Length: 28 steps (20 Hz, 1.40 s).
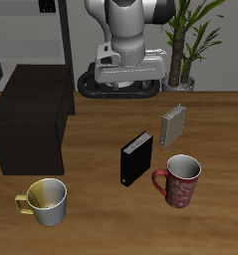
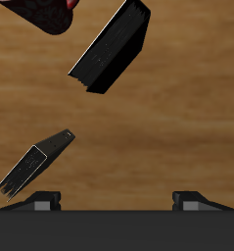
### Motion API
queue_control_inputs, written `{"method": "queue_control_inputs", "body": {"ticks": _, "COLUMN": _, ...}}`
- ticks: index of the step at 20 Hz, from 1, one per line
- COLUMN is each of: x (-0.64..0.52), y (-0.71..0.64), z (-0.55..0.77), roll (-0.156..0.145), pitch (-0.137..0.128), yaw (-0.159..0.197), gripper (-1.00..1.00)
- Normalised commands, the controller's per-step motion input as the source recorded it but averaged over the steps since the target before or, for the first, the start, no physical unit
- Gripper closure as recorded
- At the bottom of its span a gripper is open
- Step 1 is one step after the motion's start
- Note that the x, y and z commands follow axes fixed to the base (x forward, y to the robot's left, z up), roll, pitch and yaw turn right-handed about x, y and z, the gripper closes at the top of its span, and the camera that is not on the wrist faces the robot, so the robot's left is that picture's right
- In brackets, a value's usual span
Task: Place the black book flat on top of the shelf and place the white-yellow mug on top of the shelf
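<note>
The black book (image 1: 136,157) stands upright on its edge mid-table; it also shows in the wrist view (image 2: 111,49). The white-yellow mug (image 1: 46,201) stands upright near the table's front edge, in front of the shelf (image 1: 31,120). The shelf is a big dark cabinet, and nothing lies on the part of its flat top that shows. My gripper (image 1: 120,92) hangs high at the back of the table, above and behind the book. It is open and empty, and its fingertips (image 2: 45,201) are spread wide. The mug is out of the wrist view, but a small bit of the shelf shows at its right edge.
A small grey ribbed book (image 1: 172,126) stands just behind the black book and also shows in the wrist view (image 2: 35,162). A dark red patterned mug (image 1: 180,181) stands beside the black book, nearer the front. A potted plant (image 1: 185,40) stands at the back.
</note>
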Motion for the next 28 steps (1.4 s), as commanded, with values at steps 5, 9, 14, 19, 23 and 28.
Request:
{"method": "queue_control_inputs", "body": {"ticks": 5, "x": 0.06, "y": -0.07, "z": -0.01, "roll": -0.023, "pitch": -0.001, "yaw": 0.002, "gripper": -1.00}}
{"method": "queue_control_inputs", "body": {"ticks": 9, "x": 0.08, "y": -0.13, "z": 0.02, "roll": -0.039, "pitch": -0.021, "yaw": 0.014, "gripper": -1.00}}
{"method": "queue_control_inputs", "body": {"ticks": 14, "x": 0.20, "y": -0.20, "z": -0.05, "roll": -0.045, "pitch": 0.003, "yaw": -0.068, "gripper": -1.00}}
{"method": "queue_control_inputs", "body": {"ticks": 19, "x": 0.16, "y": -0.02, "z": -0.01, "roll": -0.011, "pitch": -0.104, "yaw": -0.044, "gripper": -1.00}}
{"method": "queue_control_inputs", "body": {"ticks": 23, "x": 0.28, "y": -0.04, "z": 0.02, "roll": -0.025, "pitch": -0.006, "yaw": -0.037, "gripper": -1.00}}
{"method": "queue_control_inputs", "body": {"ticks": 28, "x": 0.40, "y": -0.01, "z": 0.08, "roll": -0.019, "pitch": -0.068, "yaw": -0.020, "gripper": -1.00}}
